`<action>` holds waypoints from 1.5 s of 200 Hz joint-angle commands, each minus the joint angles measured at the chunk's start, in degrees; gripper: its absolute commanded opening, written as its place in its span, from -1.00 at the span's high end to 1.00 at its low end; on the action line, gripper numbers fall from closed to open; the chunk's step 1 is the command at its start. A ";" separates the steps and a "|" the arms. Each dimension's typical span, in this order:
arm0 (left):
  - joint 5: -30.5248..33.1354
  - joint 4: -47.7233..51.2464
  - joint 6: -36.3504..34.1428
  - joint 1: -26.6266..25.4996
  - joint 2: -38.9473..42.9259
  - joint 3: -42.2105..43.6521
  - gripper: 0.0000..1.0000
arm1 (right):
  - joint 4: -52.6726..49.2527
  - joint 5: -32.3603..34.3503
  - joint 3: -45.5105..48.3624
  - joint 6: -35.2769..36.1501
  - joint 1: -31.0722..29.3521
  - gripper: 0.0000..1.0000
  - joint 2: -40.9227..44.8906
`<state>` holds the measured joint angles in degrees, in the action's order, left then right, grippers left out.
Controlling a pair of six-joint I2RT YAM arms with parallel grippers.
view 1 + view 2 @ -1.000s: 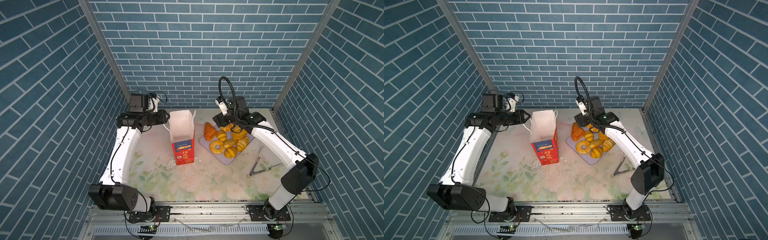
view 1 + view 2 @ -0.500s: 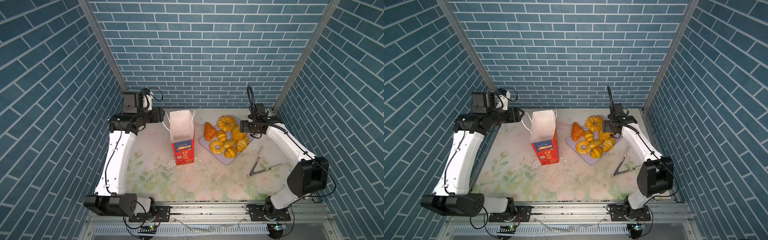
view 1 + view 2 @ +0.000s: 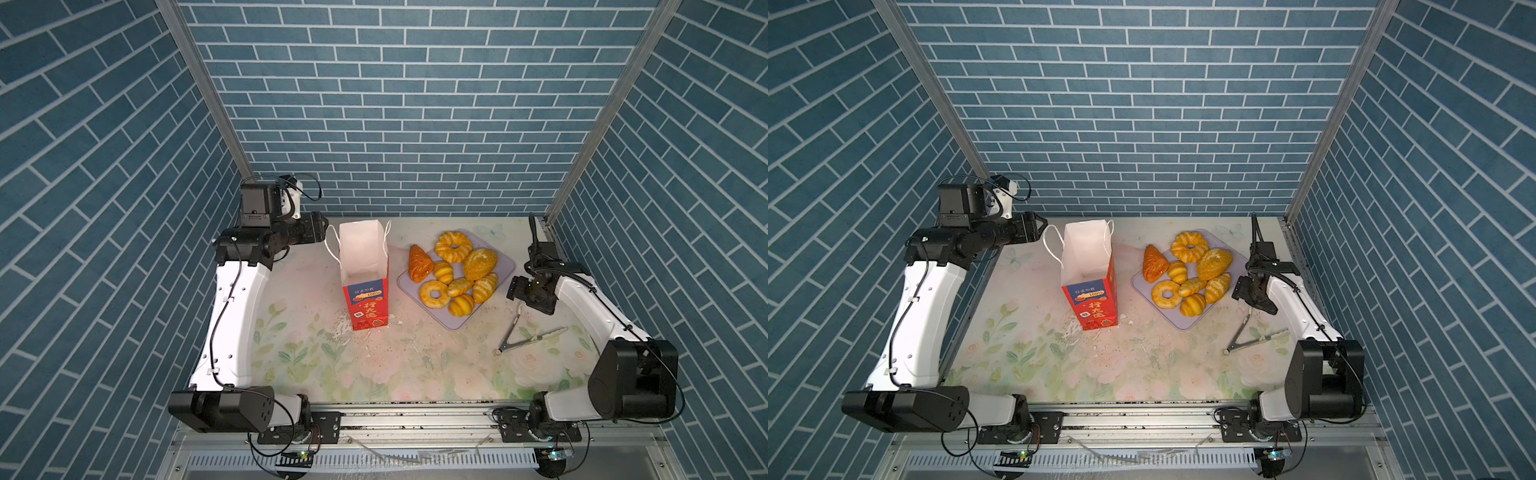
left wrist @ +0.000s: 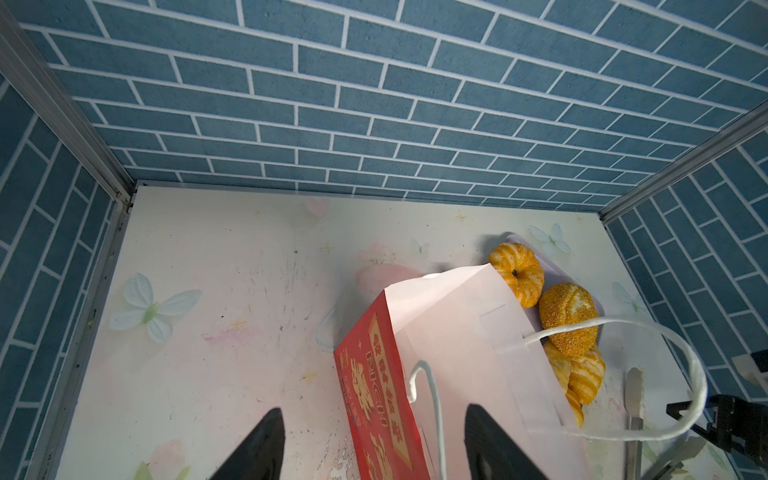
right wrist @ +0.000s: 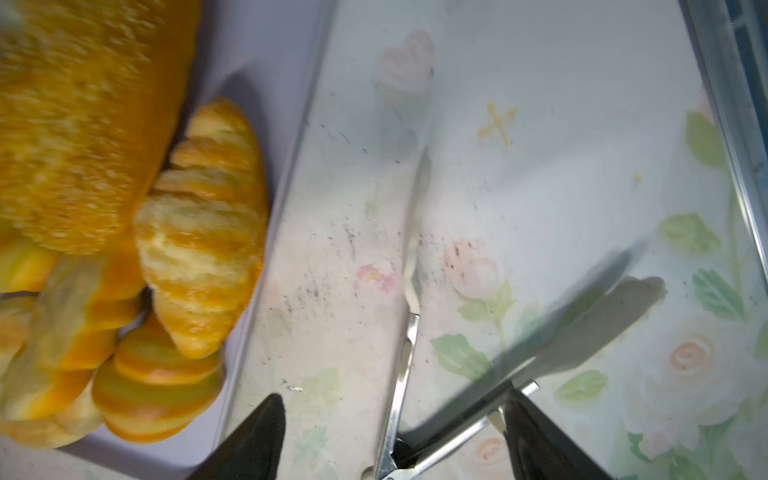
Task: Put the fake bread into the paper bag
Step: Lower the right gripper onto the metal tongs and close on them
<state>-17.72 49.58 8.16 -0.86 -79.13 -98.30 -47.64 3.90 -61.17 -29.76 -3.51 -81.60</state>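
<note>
Right gripper withdrew; bread glossy, golden.

Red paper bag upright, open, white-lined, golden fake bread clustered well beside it.

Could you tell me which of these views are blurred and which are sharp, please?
Right wrist view: motion-blurred, the speckled loaf and tongs smeared. Left wrist view: sharp on the paper bag. Both top views: sharp, evenly lit.

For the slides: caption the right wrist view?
Open right gripper over metal tongs, beside the tray of fake bread.
</note>
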 commanded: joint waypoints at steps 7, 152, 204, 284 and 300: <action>-1.52 -1.33 0.27 0.69 -0.32 0.41 -0.39 | -1.50 -1.92 2.56 -4.53 0.91 -0.67 1.43; -2.15 -1.75 0.15 1.26 0.71 2.34 -0.41 | -1.37 -4.91 13.06 -23.82 1.74 -0.91 4.47; -1.61 -1.33 0.23 1.39 0.84 2.68 -0.41 | 5.40 -5.75 15.60 -26.43 1.73 -0.96 2.48; -0.17 -3.18 1.77 1.57 2.41 5.48 -0.41 | 7.70 -4.02 13.71 -23.65 1.74 -0.91 -5.04; 0.26 -3.11 1.83 1.64 2.91 6.01 -0.41 | 8.30 -3.90 13.23 -22.24 1.75 -0.83 -6.08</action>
<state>-18.63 47.48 9.54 0.38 -78.17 -93.34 -40.21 -1.28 -46.15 -52.31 -1.91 -86.32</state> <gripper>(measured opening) 0.704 0.938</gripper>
